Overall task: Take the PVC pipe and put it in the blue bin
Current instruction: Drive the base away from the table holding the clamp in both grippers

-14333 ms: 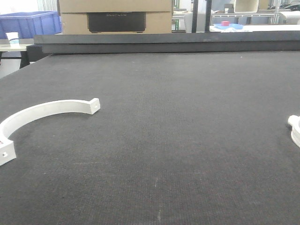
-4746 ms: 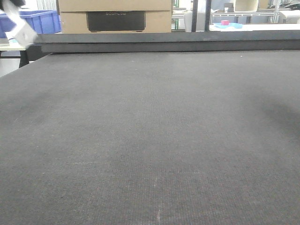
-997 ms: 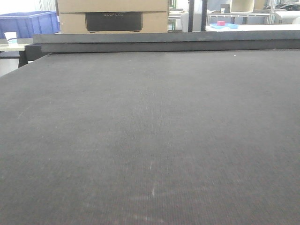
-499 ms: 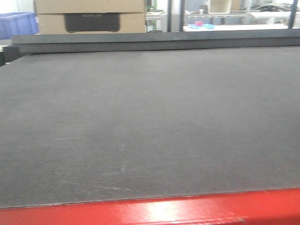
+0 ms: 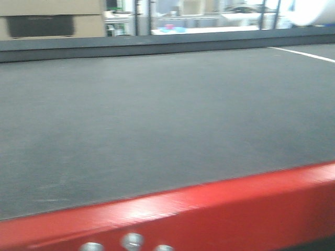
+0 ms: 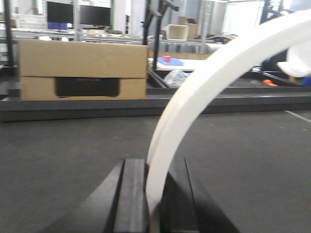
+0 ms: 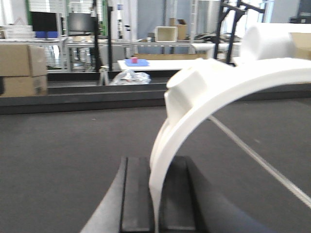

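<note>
My left gripper (image 6: 154, 167) is shut on a white curved PVC pipe piece (image 6: 214, 73), which arcs up and to the right from between the black fingers (image 6: 133, 194). My right gripper (image 7: 154, 165) is shut on a second white curved PVC piece (image 7: 218, 87) with a round boss on its outer side. Both are held above the dark mat (image 5: 157, 120). The blue bin is out of view. Neither gripper shows in the front view.
A red table edge (image 5: 209, 209) runs along the front of the mat. A raised dark rail (image 5: 157, 47) borders its far side, with a cardboard box (image 6: 82, 68) behind it. A white line (image 7: 257, 155) crosses the mat on the right. A white roll (image 7: 269, 41) stands beyond.
The front view has swung right and pulled back. The red table edge has come into view and risen, the cardboard box has slid left, and the blue bin has left the picture.
</note>
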